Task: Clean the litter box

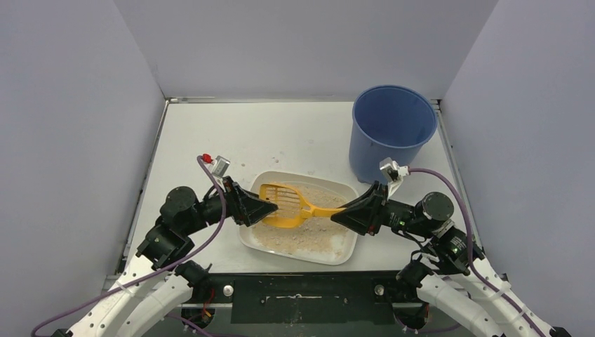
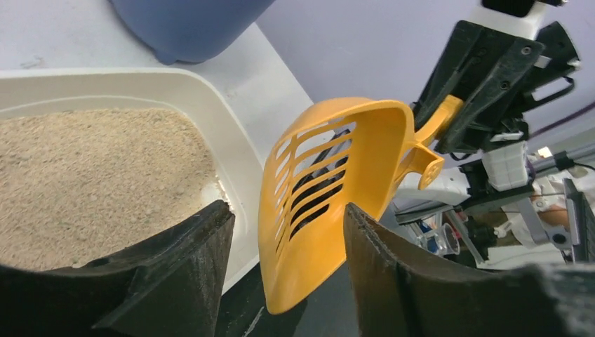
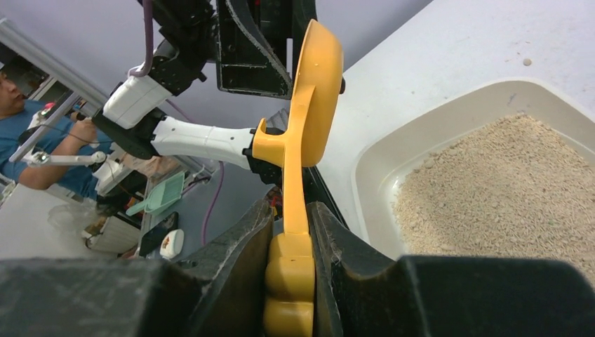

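Observation:
The off-white litter box (image 1: 345,189) with beige litter sits at the table's near middle; it also shows in the left wrist view (image 2: 210,105) and the right wrist view (image 3: 393,140). The orange slotted scoop (image 1: 288,204) hangs over the litter, its head to the left. My right gripper (image 1: 342,211) is shut on the scoop's handle (image 3: 293,260). My left gripper (image 1: 275,206) is open, its fingers either side of the scoop's head (image 2: 330,189) without pressing it. The scoop holds nothing that I can see.
A tall blue bucket (image 1: 391,131) stands at the back right, just behind the box's far right corner. Scattered litter grains lie on the white table (image 1: 231,133) behind the box. Grey walls close in the left, back and right.

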Motion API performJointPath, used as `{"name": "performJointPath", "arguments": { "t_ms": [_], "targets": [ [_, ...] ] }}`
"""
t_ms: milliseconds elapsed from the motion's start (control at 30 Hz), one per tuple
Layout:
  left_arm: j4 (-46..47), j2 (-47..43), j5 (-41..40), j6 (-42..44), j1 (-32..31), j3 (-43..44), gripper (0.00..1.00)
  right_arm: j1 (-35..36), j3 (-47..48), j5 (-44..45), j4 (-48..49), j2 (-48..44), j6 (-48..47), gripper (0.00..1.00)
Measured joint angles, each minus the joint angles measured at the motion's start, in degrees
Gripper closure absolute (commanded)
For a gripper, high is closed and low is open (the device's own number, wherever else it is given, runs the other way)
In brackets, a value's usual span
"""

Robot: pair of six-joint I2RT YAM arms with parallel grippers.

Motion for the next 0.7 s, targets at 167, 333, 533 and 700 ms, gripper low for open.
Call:
{"name": "performJointPath", "arguments": {
  "t_ms": [167, 333, 533, 700],
  "targets": [
    [-8.63, -0.24, -8.15, 2.27, 0.0, 1.9, 0.33, 0.0, 2.69, 3.87, -6.64, 0.9, -0.17, 1.0],
    [-16.72, 0.52, -17.81, 4.2, 0.0, 4.39, 0.33, 0.02, 4.46, 8.66, -14.4, 2.16, -0.5, 1.0],
    [-24.98, 5.18, -28.89, 5.01, 0.0, 6.12, 0.33, 0.0, 6.01, 14.16, -25.16, 5.68, -0.7, 1.0],
    [-28.59, 11.04, -34.49, 5.31, 0.0, 6.16, 0.33, 0.02, 9.88, 19.3, -34.14, 9.86, -0.7, 1.0]
  ]
}}
